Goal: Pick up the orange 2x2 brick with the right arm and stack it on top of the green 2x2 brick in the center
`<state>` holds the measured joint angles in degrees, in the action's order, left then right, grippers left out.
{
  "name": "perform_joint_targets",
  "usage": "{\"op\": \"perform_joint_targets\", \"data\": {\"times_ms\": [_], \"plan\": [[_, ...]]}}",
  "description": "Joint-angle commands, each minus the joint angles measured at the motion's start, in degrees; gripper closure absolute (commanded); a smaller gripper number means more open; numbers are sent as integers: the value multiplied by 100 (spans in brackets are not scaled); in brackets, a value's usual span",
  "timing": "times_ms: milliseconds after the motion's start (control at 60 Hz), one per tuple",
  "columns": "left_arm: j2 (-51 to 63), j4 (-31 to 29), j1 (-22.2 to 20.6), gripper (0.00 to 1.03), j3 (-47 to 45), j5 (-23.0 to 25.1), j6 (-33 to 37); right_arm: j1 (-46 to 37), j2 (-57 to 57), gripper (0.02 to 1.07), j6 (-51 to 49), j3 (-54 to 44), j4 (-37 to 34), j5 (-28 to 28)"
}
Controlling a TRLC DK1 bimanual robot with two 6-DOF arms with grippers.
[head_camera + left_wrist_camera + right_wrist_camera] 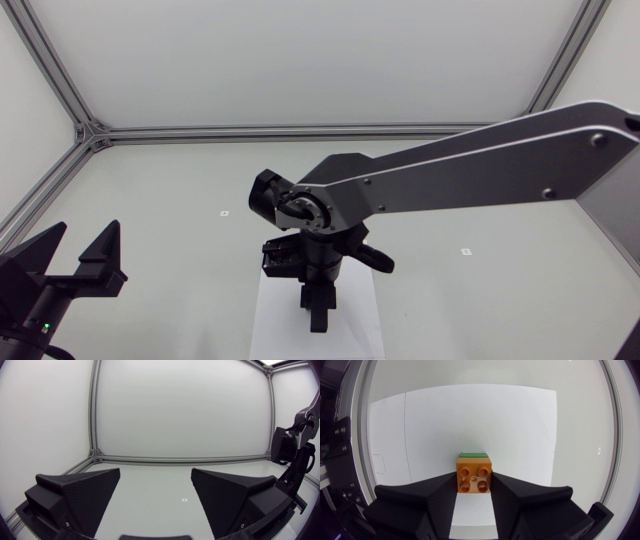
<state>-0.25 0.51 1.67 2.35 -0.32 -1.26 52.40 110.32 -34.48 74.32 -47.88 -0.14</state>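
Observation:
In the right wrist view the orange 2x2 brick (474, 474) sits between my right gripper's (474, 481) two black fingers, which touch it on both sides, so the gripper is shut on it. A thin strip of the green 2x2 brick (473, 454) shows just past and under the orange one. Whether the two bricks touch I cannot tell. In the head view my right gripper (317, 312) points down over the table's middle and hides both bricks. My left gripper (82, 262) stands open and empty at the near left.
A white sheet (275, 320) lies under the bricks on the grey table; it also fills the right wrist view as the white sheet (520, 425). Small markers (224, 213) dot the table. My right arm (295, 460) shows beside the left gripper (155, 495).

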Motion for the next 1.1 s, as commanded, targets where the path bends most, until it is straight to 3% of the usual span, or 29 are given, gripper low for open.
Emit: {"op": "perform_joint_targets", "data": {"times_ms": [0,600,733,1083], "plan": [[-45,-78,17,4,-235,23,73,24,235,83,99,65,-134,-3],[-45,-87,17,4,-235,23,73,-151,429,83,3,-173,-169,-337],[-45,-87,17,4,-235,23,73,-81,437,83,126,-322,24,-21],[-45,-87,17,4,-235,23,73,-11,666,83,91,-199,-73,41]]}}
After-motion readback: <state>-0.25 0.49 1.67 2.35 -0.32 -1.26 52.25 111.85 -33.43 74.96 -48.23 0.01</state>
